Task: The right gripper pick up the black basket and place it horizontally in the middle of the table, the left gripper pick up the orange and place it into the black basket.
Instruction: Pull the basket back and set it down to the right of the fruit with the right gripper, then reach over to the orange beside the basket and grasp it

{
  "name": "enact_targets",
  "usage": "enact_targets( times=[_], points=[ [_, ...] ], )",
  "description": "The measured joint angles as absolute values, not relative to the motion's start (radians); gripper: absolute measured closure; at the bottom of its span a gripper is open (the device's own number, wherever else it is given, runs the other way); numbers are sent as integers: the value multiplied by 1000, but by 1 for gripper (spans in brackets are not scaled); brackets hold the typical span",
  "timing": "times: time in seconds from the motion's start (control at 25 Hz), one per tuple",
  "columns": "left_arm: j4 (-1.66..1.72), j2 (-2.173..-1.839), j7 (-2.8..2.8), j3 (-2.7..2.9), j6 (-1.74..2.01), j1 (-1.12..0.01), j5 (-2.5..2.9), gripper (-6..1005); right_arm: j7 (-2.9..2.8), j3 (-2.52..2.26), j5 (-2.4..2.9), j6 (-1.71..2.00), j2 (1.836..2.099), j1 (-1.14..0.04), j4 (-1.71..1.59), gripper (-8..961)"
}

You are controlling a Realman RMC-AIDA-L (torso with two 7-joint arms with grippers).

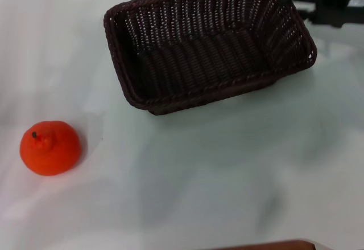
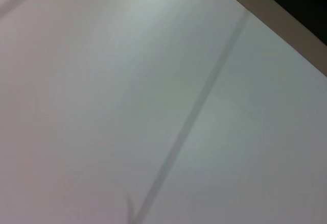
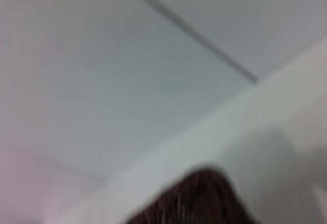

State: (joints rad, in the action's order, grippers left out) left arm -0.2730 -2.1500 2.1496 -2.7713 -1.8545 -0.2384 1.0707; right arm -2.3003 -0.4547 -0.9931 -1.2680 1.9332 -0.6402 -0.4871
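Nearest, low on the left of the desk [image 1: 227,164]: orange [image 1: 50,147], untouched, well apart from everything else. Farther back, black basket [image 1: 207,45], angled, its right end by the right gripper [image 1: 290,2]. Opening, not closed on the braided rim. Right wrist view: mostly white table, a dark patch of wicker at the bottom. Likely step: letting go of the basket. Left gripper out of sight.
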Motion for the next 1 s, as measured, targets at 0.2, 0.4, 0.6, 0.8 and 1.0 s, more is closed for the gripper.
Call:
enact_targets(
  times=[0.2, 0.4, 0.6, 0.8, 1.0],
  points=[
    [-370, -2104, 2125, -2603, -1855, -176, 1151, 140, -2246, -431, -1200, -1310, 1897, -583, -504, 128],
    [-389, -2051, 2135, -2523, -1829, -111, 1320, 140, -2125, -404, -1438, -1326, 1902, -550, -502, 132],
    [-392, -2056, 2167, -2519, -1733, -60, 1470, 141, -2022, -401, -1579, -1278, 1941, -552, -494, 134],
    [-390, -2064, 2181, -2521, -1663, -44, 1554, 141, -1967, -403, -1620, -1241, 1966, -578, -494, 136],
    [-390, -2067, 2181, -2521, -1624, -40, 1612, 141, -1956, -407, -1621, -1214, 1972, -607, -490, 139]
  ],
)
